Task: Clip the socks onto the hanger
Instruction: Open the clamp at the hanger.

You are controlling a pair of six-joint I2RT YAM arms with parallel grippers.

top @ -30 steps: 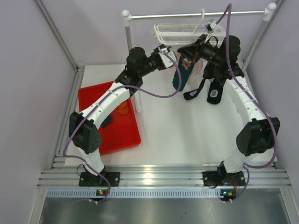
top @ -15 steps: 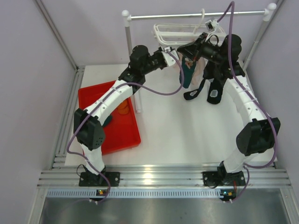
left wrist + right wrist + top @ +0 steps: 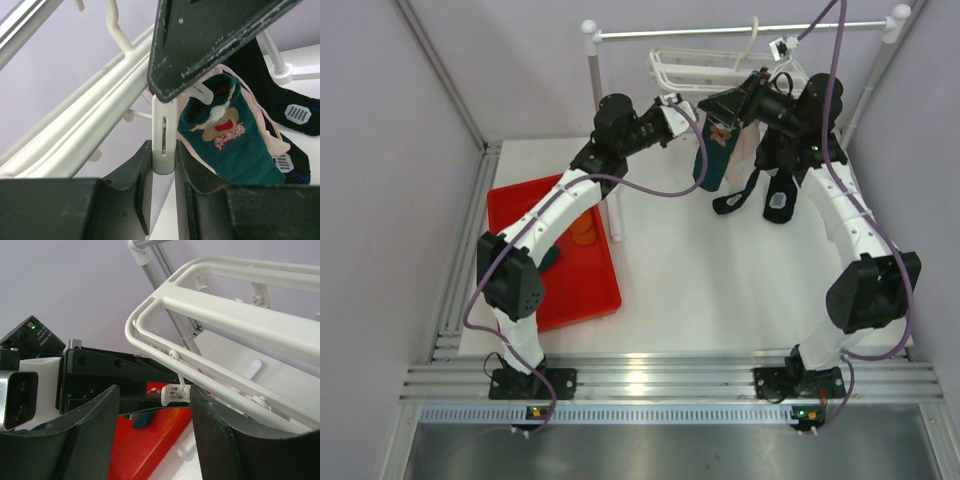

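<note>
One teal sock (image 3: 711,158) is up at the hanger (image 3: 672,68) along with pink and black ones, going by the top view. It dangles below the frame's near edge, right between the left gripper (image 3: 682,112) and the right gripper (image 3: 724,104), which both sit on the same spot. Over in the red tray (image 3: 600,295) I can see at least one orange sock (image 3: 583,230) and what looks like a second teal sock (image 3: 548,262), half hidden under the left arm. The black socks (image 3: 778,195) hang further right, not our problem.

Left wrist cam: the left gripper (image 3: 163,155) is squeezed narrow on a white clip (image 3: 163,125), with both fingers pressed against its sides. The teal sock (image 3: 235,150) hangs just beside it with the patterned patch facing the lens. Its cuff is up by another bit of white plastic, under the right gripper's finger. Can't tell whether anything has actually bitten the fabric. A pale pink sock (image 3: 274,137) peeks out from behind.

Right wrist cam: the right gripper (image 3: 154,405) is spread wide with nothing in it. A clip (image 3: 175,393) dangles off the hanger (image 3: 225,315) out past the gap, right at the tip of the left gripper's black body, so it's probably the same one.

My read is that the teal sock is mid-clipping and not confirmed done. Everything in the tray is still waiting, but several socks are already up.
</note>
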